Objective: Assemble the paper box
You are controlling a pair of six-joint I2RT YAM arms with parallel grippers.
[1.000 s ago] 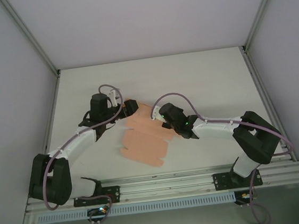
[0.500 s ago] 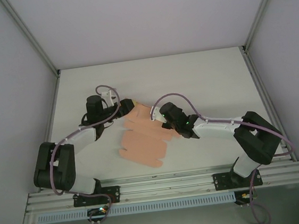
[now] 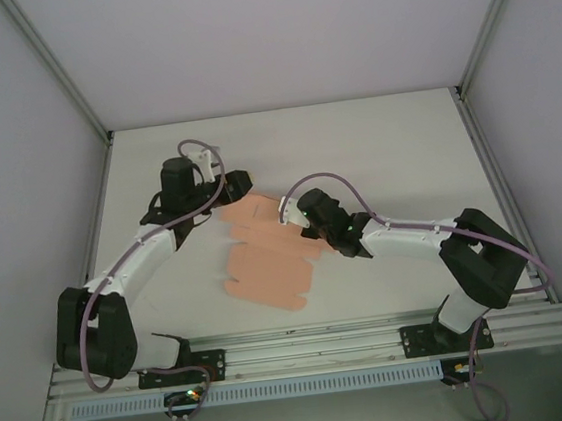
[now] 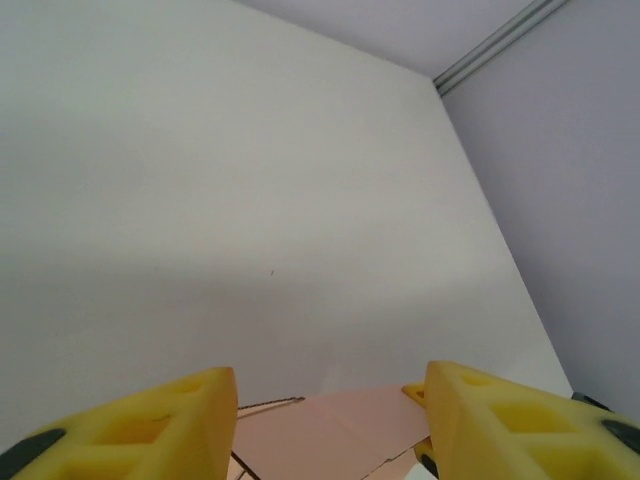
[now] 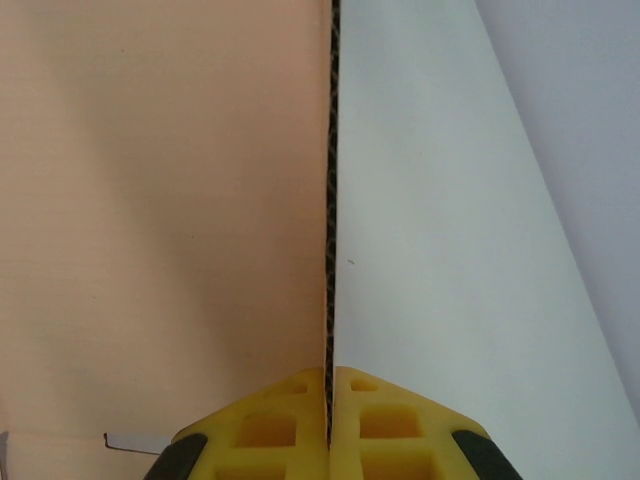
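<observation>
Clamping one edge of the flat salmon-pink card paper box [image 3: 269, 260], the right gripper [image 5: 328, 375] anchors it; the left gripper [image 3: 240, 183], jaws parted, faces the far flap.

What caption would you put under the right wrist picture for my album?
The right hand pinches the edge of the pink paper box sheet, white table beside it.

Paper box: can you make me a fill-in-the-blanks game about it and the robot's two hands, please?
1. The paper box is ___ in colour.
2. The right gripper is ___ on an edge of the card.
3. The left gripper is ___, its yellow fingers standing well apart.
4. The card lies on a ___ table.

Missing words: pink; shut; open; white.
</observation>
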